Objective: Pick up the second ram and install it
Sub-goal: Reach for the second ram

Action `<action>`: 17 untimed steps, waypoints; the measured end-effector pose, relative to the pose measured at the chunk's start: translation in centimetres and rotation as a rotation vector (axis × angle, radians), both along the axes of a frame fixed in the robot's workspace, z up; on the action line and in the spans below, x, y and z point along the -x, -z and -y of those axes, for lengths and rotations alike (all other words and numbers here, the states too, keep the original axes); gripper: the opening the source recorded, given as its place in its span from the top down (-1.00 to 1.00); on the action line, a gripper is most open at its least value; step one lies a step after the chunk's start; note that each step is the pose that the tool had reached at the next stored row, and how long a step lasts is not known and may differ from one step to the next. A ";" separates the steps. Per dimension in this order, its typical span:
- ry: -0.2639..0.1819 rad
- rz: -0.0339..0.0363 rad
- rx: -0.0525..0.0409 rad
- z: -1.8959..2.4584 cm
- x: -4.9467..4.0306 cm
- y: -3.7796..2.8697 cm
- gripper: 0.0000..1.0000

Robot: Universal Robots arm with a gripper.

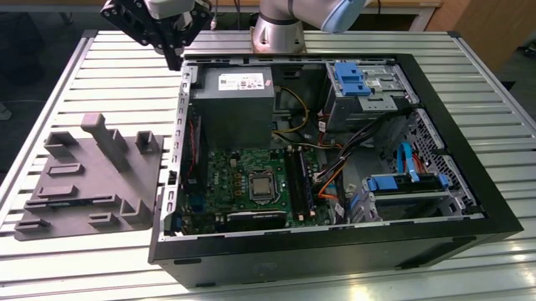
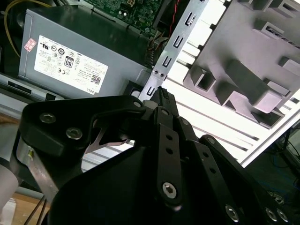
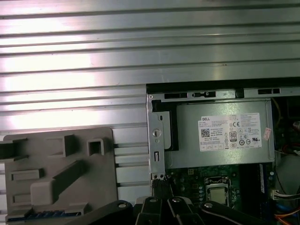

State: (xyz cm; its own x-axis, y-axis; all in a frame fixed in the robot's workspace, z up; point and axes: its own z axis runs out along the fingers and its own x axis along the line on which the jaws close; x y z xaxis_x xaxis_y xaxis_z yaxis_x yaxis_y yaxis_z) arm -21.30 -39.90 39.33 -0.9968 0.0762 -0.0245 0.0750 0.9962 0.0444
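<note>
The second ram (image 3: 42,215), seemingly the thin bluish strip seated in the grey holder tray (image 3: 61,187), lies beside the claw (image 3: 159,185), long axis running roughly toward it. Claw pressed together, gripping nothing.

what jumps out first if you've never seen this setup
The open computer case lying on the slatted metal table grabs the eye, with its green motherboard and grey power supply laid bare. On the exterior view's left sits a grey moulded tray. The black tool hangs shut over the case's corner next to the power supply.
</note>
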 end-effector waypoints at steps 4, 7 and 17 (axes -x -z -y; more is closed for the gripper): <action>0.000 0.0000 0.0000 0.00 0.17 0.00 0.79; 0.000 0.0000 0.0000 0.00 0.28 0.00 0.79; 0.000 0.0000 0.0000 0.00 0.59 0.00 0.79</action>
State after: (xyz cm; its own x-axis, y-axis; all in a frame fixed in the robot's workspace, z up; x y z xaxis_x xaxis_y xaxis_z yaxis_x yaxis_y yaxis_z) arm -21.89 -39.90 39.33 -0.9968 0.0762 -0.0245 0.0751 0.9962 0.0444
